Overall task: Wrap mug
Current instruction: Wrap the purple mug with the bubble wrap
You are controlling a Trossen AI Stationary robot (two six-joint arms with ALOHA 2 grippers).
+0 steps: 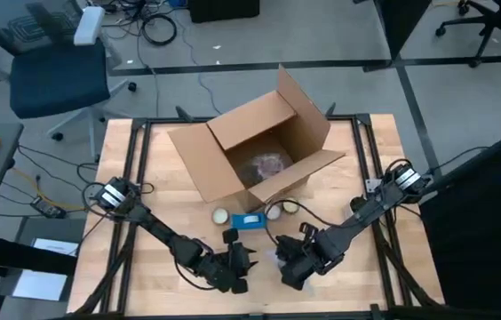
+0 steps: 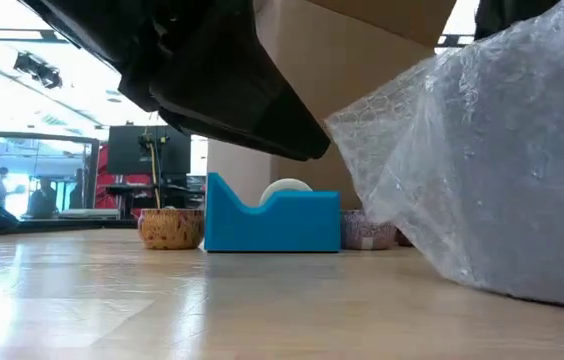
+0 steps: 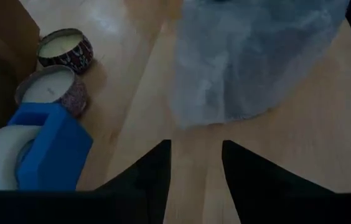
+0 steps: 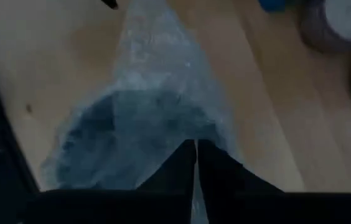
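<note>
Bubble wrap, soft and slippery, sits pinched in our right gripper fingers; left gripper open, empty, should take its loose edge.

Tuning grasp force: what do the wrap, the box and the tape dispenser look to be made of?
Wrap: clear plastic bubble film, glossy; small bubbles and crinkles show. Box: brown corrugated cardboard, matte, flaps folded open. Tape dispenser: likely hard moulded plastic, smooth uniform blue, holding a white roll. Right gripper is pinching the wrap.
</note>
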